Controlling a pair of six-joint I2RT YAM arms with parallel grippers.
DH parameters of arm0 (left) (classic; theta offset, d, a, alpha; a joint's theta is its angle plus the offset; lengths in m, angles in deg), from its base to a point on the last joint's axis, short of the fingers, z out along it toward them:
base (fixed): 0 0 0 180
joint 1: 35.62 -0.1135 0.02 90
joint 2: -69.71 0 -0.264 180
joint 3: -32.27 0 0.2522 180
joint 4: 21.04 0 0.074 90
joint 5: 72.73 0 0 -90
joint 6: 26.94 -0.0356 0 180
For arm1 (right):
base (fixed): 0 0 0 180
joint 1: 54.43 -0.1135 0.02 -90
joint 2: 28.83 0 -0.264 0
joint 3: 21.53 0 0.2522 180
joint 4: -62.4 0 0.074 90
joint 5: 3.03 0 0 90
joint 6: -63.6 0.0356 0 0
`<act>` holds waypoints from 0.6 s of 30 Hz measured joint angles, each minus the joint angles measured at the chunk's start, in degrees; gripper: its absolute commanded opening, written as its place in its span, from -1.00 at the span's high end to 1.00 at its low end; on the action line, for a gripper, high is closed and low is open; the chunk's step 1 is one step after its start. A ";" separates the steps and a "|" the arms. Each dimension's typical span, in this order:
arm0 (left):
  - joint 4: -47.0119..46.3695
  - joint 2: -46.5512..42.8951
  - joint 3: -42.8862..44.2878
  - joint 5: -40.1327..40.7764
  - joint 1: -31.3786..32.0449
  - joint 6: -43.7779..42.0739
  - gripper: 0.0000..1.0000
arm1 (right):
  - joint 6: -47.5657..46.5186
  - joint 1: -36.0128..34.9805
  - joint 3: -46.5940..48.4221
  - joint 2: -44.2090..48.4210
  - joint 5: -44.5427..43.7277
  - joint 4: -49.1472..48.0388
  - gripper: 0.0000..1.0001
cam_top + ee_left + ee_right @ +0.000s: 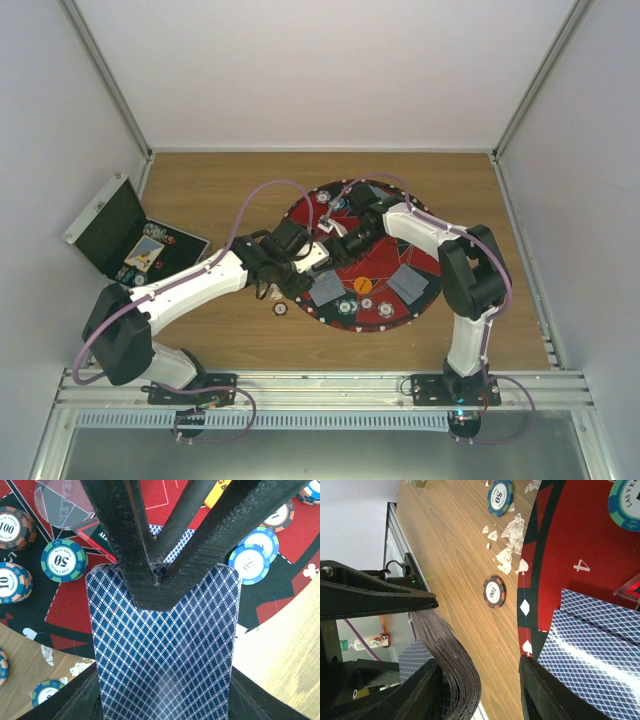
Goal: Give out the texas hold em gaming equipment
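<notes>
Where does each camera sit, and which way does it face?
Top external: above and behind the robot, facing down on the round mat; left arm, right arm show.
Left wrist: over the mat's edge, facing down on the deck of cards; its fingers and the right arm's fingers show.
Right wrist: rolled sideways, facing across the table; its fingers show.
Shared: both wrist views show the deck.

Held deck [160, 660]: near end cut off by the lower edge of the left wrist view; far edge hidden behind the fingers [125, 540] of the right gripper [157, 574]. Orange disc [216, 495]: largely covered, lettering cut short. Clear round marker [62, 505]: partly behind a finger, cropped at top. Teal chip [627, 502]: cropped at the corner. Case [100, 215] contents: too small to identify.
</notes>
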 measured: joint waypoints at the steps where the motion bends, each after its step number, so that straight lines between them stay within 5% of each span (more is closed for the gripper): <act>1: 0.00 0.00 0.02 -0.02 0.00 0.00 -0.09 | 0.11 0.07 0.00 0.00 0.00 0.00 0.16; 10: 0.00 0.00 0.00 0.02 0.09 0.00 -0.09 | 0.11 1.14 -0.04 0.24 0.07 0.04 0.18; 18: 0.00 0.00 0.00 0.02 0.09 0.00 -0.09 | -0.07 1.55 -0.07 0.57 0.74 0.07 0.40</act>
